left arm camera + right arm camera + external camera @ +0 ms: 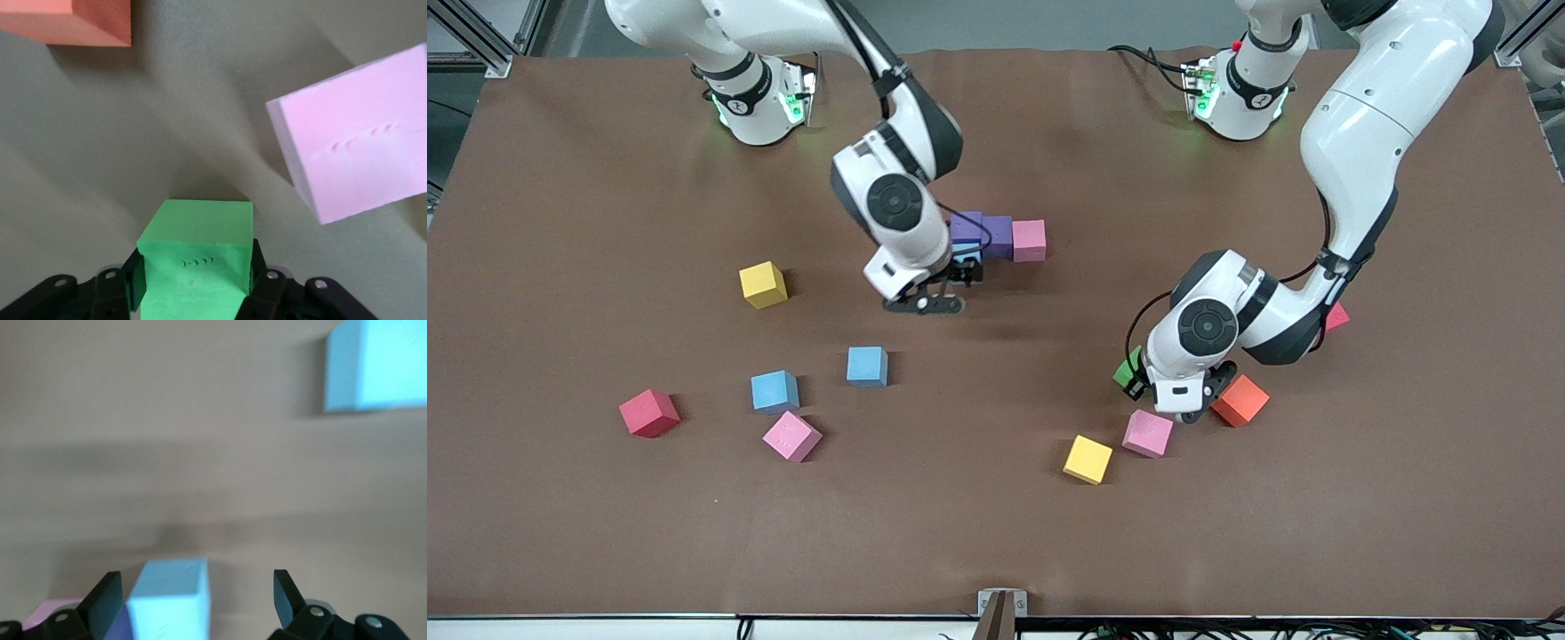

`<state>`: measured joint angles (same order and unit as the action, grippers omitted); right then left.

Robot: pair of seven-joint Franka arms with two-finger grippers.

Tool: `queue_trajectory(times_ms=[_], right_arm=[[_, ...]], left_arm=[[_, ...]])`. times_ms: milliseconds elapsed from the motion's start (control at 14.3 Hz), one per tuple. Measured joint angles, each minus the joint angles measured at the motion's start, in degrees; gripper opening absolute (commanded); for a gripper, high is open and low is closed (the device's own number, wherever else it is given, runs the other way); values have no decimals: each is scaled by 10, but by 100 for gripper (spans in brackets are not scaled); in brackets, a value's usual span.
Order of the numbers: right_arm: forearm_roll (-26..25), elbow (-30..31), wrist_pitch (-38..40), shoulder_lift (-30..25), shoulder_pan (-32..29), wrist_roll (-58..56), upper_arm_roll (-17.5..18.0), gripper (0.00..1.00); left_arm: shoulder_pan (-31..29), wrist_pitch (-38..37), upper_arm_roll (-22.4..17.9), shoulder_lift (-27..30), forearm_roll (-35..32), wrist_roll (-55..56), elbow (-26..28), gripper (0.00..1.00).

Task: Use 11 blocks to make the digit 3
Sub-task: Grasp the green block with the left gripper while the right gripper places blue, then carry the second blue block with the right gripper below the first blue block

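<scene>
Nearest the front camera on the brown worktop (560, 516) sits a yellow cube (1088, 459), with a pink cube (1147, 433) just beside it, a little farther off. Over that pink cube the left claw (197, 280) is clamped on a green cube (197, 253), matte foam with a row of small dents on its top face. An orange cube (1240, 400) lies near the pink one, toward the left arm's end of the worktop. Farther from the camera than the pink cube stands a short row: two purple cubes (983, 236) and another pink block (1029, 241), touching. A light blue cube (170, 597) sits against this row, between the wide-spread fingers of the right claw (197, 600), untouched.
</scene>
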<state>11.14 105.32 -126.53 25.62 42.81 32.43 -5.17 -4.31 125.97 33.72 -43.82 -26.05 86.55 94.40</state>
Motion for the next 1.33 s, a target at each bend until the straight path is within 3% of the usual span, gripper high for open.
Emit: queue_trajectory(times_ms=[419,978,1047,1257,1327], right_arm=[[-34,-9,-6,9,-74,-107,-24,100],[-35,-23,-87,88,-100,-152,-24,100],[-35,-27,-87,93,-103,-160,-24,95],[-35,-30,-87,99,-106,-170,-24,36],[-35,-30,-89,100,-106,-171,-24,24]], left_arm=[[1,-13,21,11,24,29,-38,21],[-1,-36,34,20,24,33,-59,17],[-2,-36,34,20,24,33,-59,17],[-1,-36,34,20,24,32,-59,17],[0,-36,34,20,24,32,-59,17]])
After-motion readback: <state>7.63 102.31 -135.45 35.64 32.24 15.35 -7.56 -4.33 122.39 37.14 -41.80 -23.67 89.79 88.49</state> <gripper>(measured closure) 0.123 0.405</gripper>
